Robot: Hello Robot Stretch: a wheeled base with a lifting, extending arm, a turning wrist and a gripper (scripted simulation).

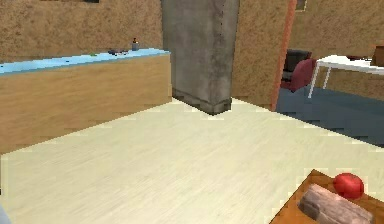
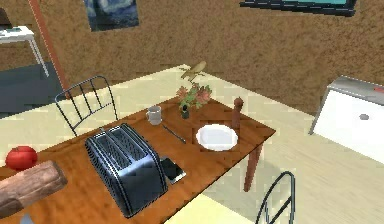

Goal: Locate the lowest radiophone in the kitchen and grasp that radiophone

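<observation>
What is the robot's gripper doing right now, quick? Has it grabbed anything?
Gripper: cannot be told from these pictures.

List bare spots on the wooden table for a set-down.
Free: patch between plate and the table's near edge; the corner right of the pepper mill. Crowded: mug, plant and utensil at the far side; toaster, flat dark thing, red fruit and bread toward the left.

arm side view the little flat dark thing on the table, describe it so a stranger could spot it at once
Find the brown wooden table, then the big dark toaster on it. The flat dark thing lies just right of the toaster, between it and the white plate. It alone is a thin black slab lying flat.
</observation>
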